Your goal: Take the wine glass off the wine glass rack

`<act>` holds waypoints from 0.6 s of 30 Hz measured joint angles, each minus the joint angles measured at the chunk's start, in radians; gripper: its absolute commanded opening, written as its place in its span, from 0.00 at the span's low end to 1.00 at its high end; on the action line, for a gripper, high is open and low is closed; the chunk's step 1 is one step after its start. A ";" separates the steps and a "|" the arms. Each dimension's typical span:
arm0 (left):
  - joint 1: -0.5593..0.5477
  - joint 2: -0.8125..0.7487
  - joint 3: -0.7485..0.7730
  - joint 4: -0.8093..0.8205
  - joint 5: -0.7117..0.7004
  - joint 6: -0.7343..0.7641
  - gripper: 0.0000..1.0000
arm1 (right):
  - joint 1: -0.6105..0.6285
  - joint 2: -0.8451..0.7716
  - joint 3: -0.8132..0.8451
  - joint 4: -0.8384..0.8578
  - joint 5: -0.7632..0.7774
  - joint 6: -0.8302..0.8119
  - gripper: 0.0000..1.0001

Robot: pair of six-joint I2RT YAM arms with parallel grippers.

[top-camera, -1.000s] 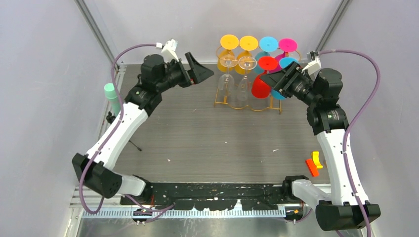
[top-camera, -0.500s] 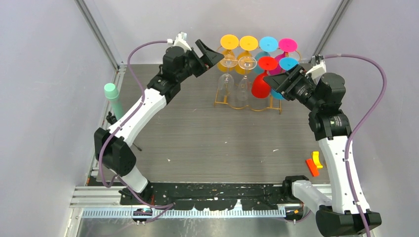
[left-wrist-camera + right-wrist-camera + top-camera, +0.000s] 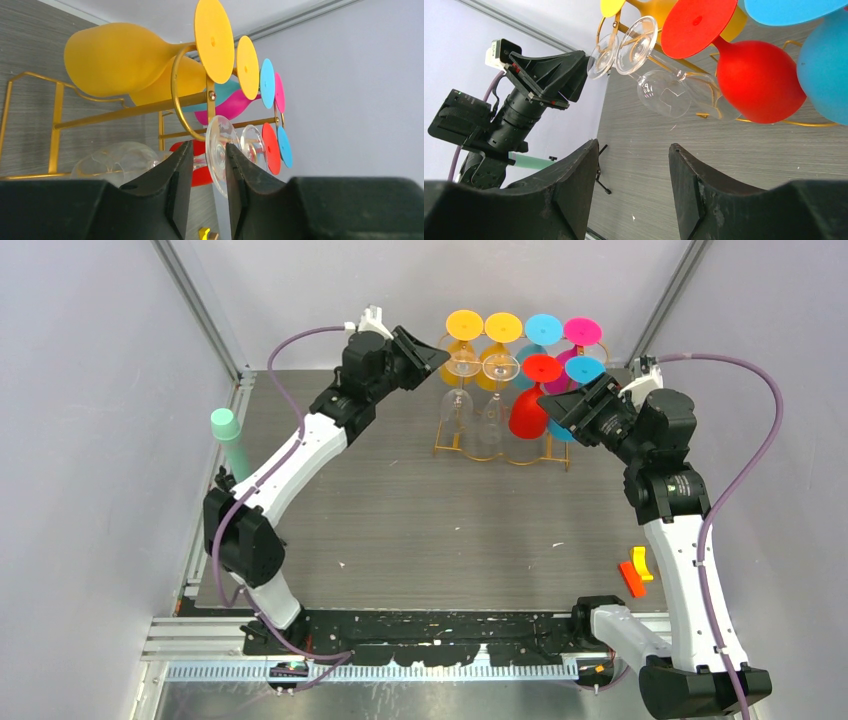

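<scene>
At the upper centre of the top view, the wine glass rack (image 3: pixel 441 445) stands loaded, the left gripper (image 3: pixel 438 356) narrowed around a clear wine glass (image 3: pixel 456 405) foot, grip uncertain, and the right gripper (image 3: pixel 634 145) spread empty beside the red glass (image 3: pixel 527 415).

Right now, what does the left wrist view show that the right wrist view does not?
Only the left wrist: the left end effector with its fingers standing narrowly on either side of the clear wine glass at its foot, contact unclear, and a magenta glass behind. Only the right wrist: the right end effector open with nothing between its fingers, the left arm from outside, and a green cylinder. Both: the wine glass rack, that clear glass, the yellow glasses, the red glass, a blue glass and the table.
</scene>
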 measured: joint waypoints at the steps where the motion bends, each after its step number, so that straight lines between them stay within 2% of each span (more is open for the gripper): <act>1: 0.000 0.011 0.013 -0.005 0.003 -0.006 0.30 | 0.000 0.000 0.000 0.000 0.002 0.000 0.59; 5: 0.000 0.056 0.062 -0.020 0.020 -0.031 0.21 | 0.000 0.000 -0.001 0.000 0.004 0.000 0.59; 13: 0.000 0.090 0.094 -0.032 0.065 -0.075 0.12 | 0.000 0.000 -0.001 -0.006 0.017 0.000 0.59; 16: 0.000 0.092 0.095 -0.032 0.083 -0.087 0.00 | 0.000 0.000 -0.001 -0.006 0.022 0.000 0.59; 18: 0.000 0.092 0.096 -0.028 0.095 -0.103 0.00 | 0.000 0.000 -0.001 -0.006 0.025 0.000 0.59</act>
